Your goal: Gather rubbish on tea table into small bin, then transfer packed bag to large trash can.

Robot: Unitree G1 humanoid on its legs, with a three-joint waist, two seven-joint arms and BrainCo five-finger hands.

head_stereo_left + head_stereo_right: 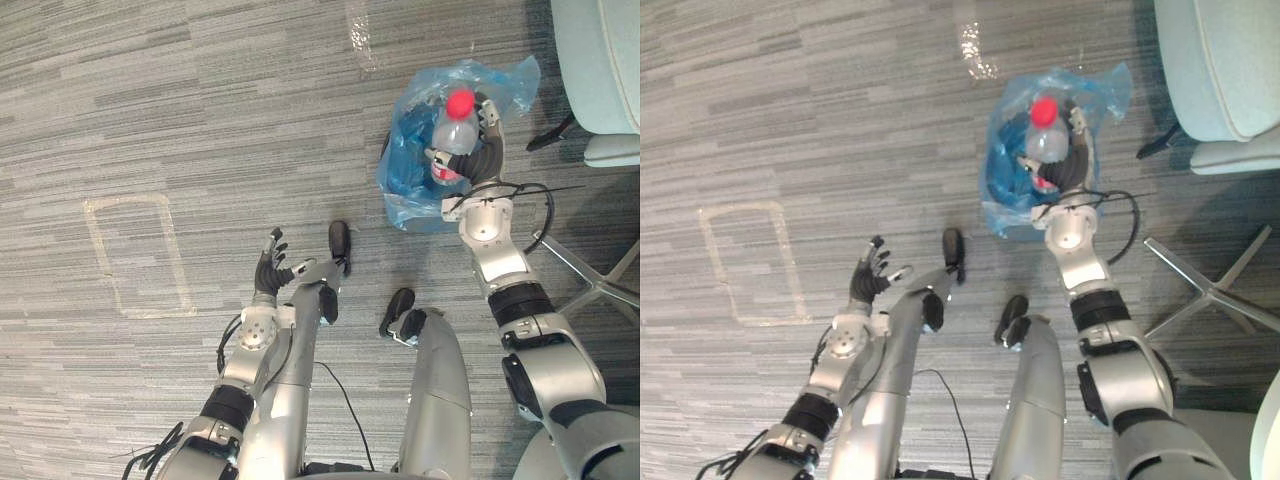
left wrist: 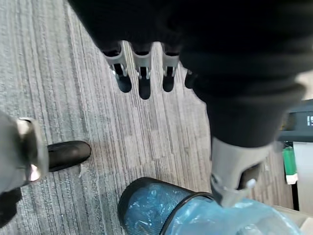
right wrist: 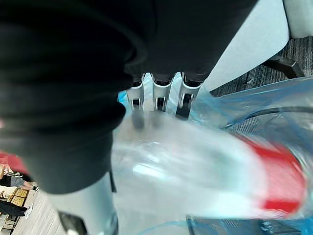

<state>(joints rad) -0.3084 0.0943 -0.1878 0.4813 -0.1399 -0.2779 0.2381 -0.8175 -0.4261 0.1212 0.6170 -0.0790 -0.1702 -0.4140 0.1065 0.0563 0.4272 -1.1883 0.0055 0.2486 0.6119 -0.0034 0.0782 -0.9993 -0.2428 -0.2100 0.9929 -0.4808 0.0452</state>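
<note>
A clear plastic bottle with a red cap is leaving my right hand, whose fingers are opening. It is over the small bin, a black mesh bin lined with a blue plastic bag, standing on the floor. In the right wrist view the bottle lies across the palm with its red label above the blue bag. My left hand is held low over the carpet to the left, fingers spread and holding nothing. The left wrist view shows the bin past its fingers.
A pale armchair stands at the top right, close to the bin. A chair's metal star base spreads over the floor at the right. A taped rectangle marks the grey carpet at the left.
</note>
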